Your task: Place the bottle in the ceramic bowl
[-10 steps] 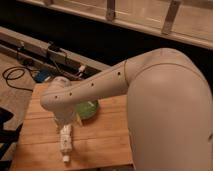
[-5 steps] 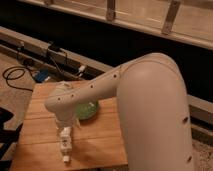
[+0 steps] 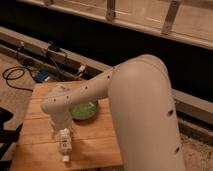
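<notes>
Reach step: gripper [image 3: 62, 134] at near-left of table [image 3: 96, 148], jaws open at bottle [image 3: 64, 146], just near of bowl [image 3: 84, 111]. Next: grip, shift far-right w/ bottle over bowl, lower, release.

The gripper [image 3: 62, 134] is over the table's [image 3: 95, 150] near left part, with the bottle [image 3: 64, 145] right at it. The bowl [image 3: 85, 111] sits on the table just behind it and to the right.

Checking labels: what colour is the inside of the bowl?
Light green inside the bowl, camera view; the gripper hangs just in front of it, over the table.
</notes>
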`<state>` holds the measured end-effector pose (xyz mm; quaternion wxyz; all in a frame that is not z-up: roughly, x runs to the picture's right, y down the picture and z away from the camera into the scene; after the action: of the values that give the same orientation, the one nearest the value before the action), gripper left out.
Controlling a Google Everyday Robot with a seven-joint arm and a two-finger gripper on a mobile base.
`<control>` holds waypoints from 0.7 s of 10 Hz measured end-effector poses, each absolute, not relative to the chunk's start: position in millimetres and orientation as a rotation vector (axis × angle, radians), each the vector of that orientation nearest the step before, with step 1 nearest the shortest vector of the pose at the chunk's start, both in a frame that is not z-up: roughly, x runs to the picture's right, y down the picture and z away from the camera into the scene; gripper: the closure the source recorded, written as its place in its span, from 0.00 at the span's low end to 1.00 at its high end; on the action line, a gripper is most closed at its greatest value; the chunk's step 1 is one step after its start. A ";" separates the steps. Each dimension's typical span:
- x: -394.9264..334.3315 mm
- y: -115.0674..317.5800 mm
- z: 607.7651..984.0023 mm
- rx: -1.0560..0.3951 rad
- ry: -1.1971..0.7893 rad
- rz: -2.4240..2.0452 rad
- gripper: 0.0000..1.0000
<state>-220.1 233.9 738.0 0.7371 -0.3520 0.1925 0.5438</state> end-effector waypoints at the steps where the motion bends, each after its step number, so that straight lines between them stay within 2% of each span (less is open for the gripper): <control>1: -223.8 241.9 741.9 -0.783 0.436 1.194 0.35; 5: -224.7 259.7 765.3 -0.787 0.509 1.206 0.37; 6: -223.7 262.6 769.4 -0.794 0.520 1.208 0.43; 7: -224.0 264.3 771.1 -0.799 0.523 1.208 0.54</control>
<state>-224.0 264.3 771.1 0.7181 -0.3611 0.2365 0.5459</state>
